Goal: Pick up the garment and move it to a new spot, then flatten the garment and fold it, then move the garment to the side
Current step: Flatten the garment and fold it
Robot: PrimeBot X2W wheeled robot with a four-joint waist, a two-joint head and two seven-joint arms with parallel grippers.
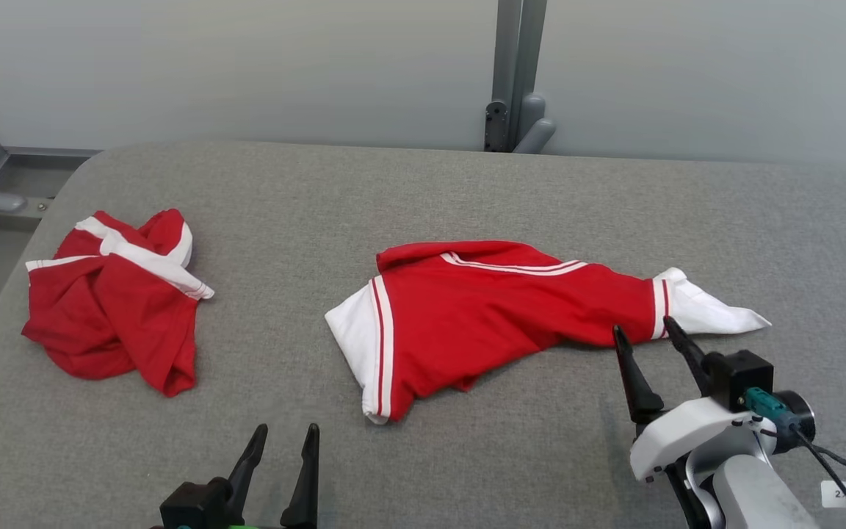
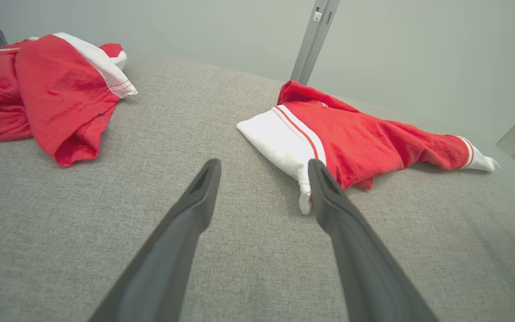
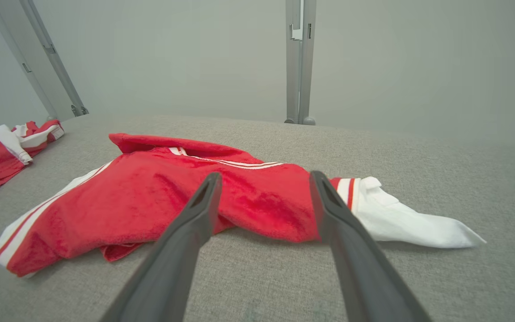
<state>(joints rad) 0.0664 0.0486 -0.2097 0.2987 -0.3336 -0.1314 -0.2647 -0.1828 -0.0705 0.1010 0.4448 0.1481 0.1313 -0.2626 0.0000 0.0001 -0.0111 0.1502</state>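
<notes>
Red garment (image 1: 482, 316) lies rumpled on the grey surface (image 1: 467, 191); your right claw (image 1: 642, 326) gapes empty beside it, left claw (image 1: 287, 427) likewise wide.

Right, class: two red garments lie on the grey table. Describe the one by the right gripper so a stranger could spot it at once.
Start at the grey table and look to its middle, just beyond the open right gripper. There lies the garment, red with white bands. Unlike the crumpled heap near the left edge, it is stretched long, a white end pointing right.
</notes>
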